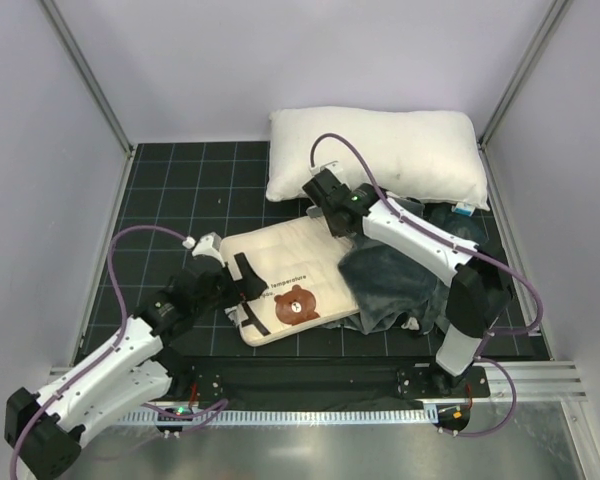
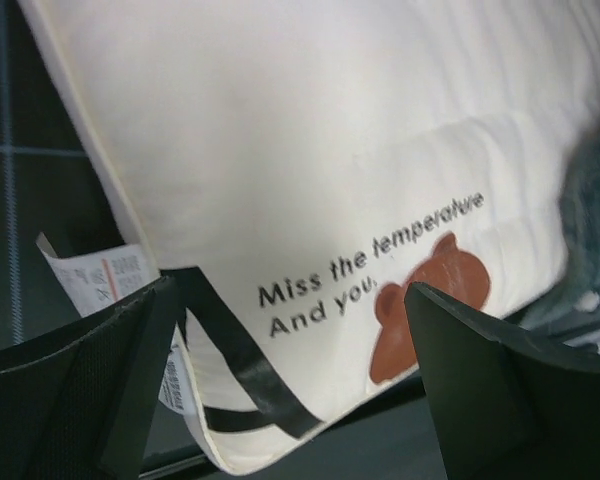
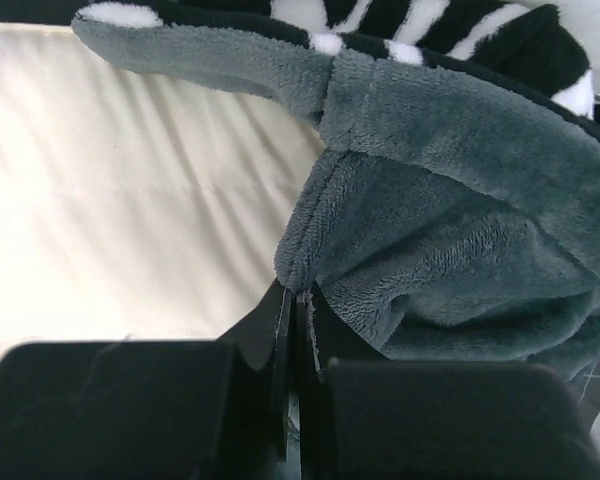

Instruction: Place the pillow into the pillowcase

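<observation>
The cream pillow [image 1: 285, 265] lies flat mid-table, bear face [image 1: 298, 301] and dark text at its near end. The pillowcase [image 1: 395, 285] lies bunched on its right, grey side up, covering the pillow's right edge. My left gripper [image 1: 242, 288] is open at the pillow's near left corner; in the left wrist view the gripper [image 2: 290, 400] straddles the pillow [image 2: 310, 150] corner with the text and bear [image 2: 430, 300]. My right gripper [image 1: 338, 222] is at the pillow's far right corner. In the right wrist view the gripper [image 3: 298, 300] is shut on the pillowcase's [image 3: 460, 220] grey edge beside the pillow [image 3: 130, 200].
A larger, puffy white pillow [image 1: 375, 150] lies at the back, just behind the right wrist. Grey walls close in the black grid mat [image 1: 180, 200] on three sides. A white label [image 2: 100, 275] and a black strap [image 2: 240, 370] sit at the pillow's corner.
</observation>
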You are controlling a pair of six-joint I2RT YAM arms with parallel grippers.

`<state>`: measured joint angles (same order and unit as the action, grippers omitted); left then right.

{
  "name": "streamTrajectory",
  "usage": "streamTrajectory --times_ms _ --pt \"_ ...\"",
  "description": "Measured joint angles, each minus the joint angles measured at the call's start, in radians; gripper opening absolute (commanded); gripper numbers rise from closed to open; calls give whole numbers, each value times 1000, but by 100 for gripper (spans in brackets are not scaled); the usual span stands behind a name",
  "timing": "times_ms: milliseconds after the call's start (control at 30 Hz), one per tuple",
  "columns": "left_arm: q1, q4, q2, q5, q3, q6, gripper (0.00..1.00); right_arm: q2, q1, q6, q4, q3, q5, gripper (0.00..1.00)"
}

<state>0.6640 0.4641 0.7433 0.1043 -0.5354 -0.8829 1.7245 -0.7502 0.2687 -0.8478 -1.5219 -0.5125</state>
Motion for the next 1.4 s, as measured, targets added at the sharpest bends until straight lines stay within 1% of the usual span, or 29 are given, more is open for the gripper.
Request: streamTrajectory --times_ms 167,300,433,467,500,533,633,667,700,733,800,900,967,1067,1133,1233,1333,1400 --pt "-121 -28 159 51 1 -18 100 66 0 -1 0 -40 9 4" --pt "-233 -118 257 7 47 -38 100 148 -1 -2 -8 -135 16 5" --pt "-272 -203 305 -27 53 -29 99 212 0 -5 -13 -204 18 4" --pt "-275 -228 312 -35 58 -26 88 220 0 -5 -13 -209 18 4" --pt "-278 -252 322 -49 62 -23 81 225 0 -5 -13 -210 19 4" --pt "-280 -279 337 -66 64 -21 63 229 -1 -5 -14 -211 23 5" --pt "-281 -371 391 -133 64 -10 36 237 -2 -6 -14 -218 41 4" --pt "-283 -407 410 -159 64 -6 16 241 -3 -7 -14 -222 47 4" --pt "-287 -445 427 -183 64 -7 5 246 -5 -8 -14 -228 49 4" --pt "-290 -484 442 -212 65 -3 0 254 -9 -8 -16 -237 50 4" --pt "-290 -543 452 -257 65 14 0 280 -17 -10 -33 -272 51 4" --pt "-272 -556 425 -282 64 39 0 314 -28 -16 -67 -326 55 4" --pt "-248 -528 362 -290 58 57 0 322 -34 -20 -95 -362 63 4" --pt "-207 -434 228 -299 11 73 0 315 -40 -24 -126 -407 102 4" --pt "-183 -363 130 -314 -58 79 0 293 -42 -23 -128 -418 156 4" --pt "-166 -286 35 -349 -201 78 0 236 -43 -18 -127 -418 271 4" --pt "-156 -268 -19 -374 -311 75 0 167 -48 -4 -109 -419 399 5" --pt "-153 -260 -46 -386 -349 75 0 115 -54 9 -91 -421 488 5"
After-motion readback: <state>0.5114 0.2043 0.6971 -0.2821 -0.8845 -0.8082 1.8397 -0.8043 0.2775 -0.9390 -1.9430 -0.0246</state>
